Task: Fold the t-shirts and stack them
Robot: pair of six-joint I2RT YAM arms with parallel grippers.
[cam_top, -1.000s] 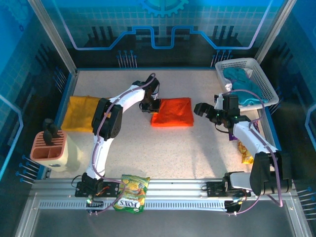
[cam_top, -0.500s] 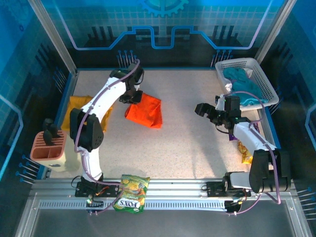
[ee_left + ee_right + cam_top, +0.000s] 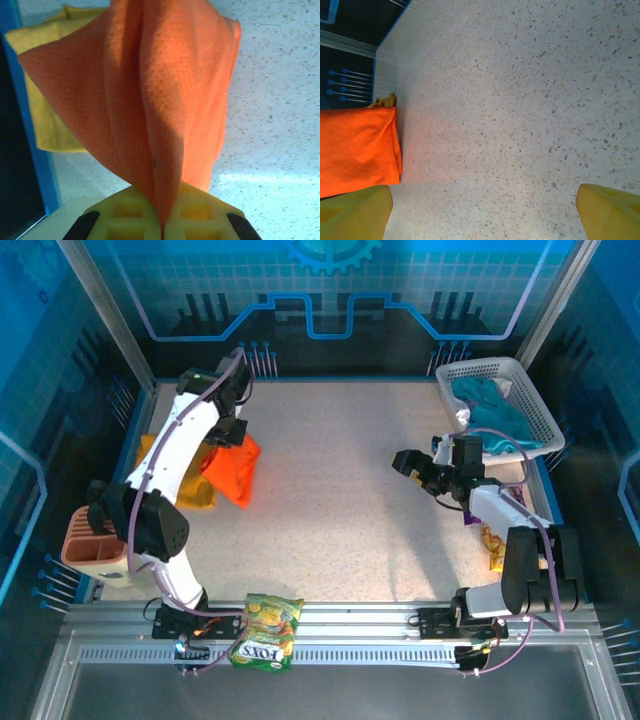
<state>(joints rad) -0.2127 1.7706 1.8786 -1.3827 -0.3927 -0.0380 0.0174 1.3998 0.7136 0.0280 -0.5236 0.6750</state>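
1. At the left side of the table (image 3: 340, 510), we saw the bright orange t-shirt (image 3: 234, 468) hanging in loose folds from the left gripper (image 3: 228, 436), with most of its length raised off the surface.
2. In the left wrist view, that gripper's yellow pads (image 3: 200, 210) were pressed together on a pinched ridge of the orange cloth, which fanned out away from them.
3. The mustard-yellow t-shirt (image 3: 172, 478) lay flat on the table just beneath and to the left of the orange one, beside the blue side rail (image 3: 37, 165). We could not tell whether the hanging cloth touched it.
4. The right gripper (image 3: 414, 465) hovered over bare tabletop on the right side, well apart from both shirts. Its jaws were spread wide with nothing between them.
5. A white basket (image 3: 530, 390) holding teal cloth (image 3: 490, 405) stood at the far right corner, behind the right gripper.
6. A green-and-yellow snack bag (image 3: 266, 630) rested on the metal rail (image 3: 400, 625) at the near edge, between the two arm bases.
7. A peach-coloured holder (image 3: 100, 540) stood at the left, outside the table edge.
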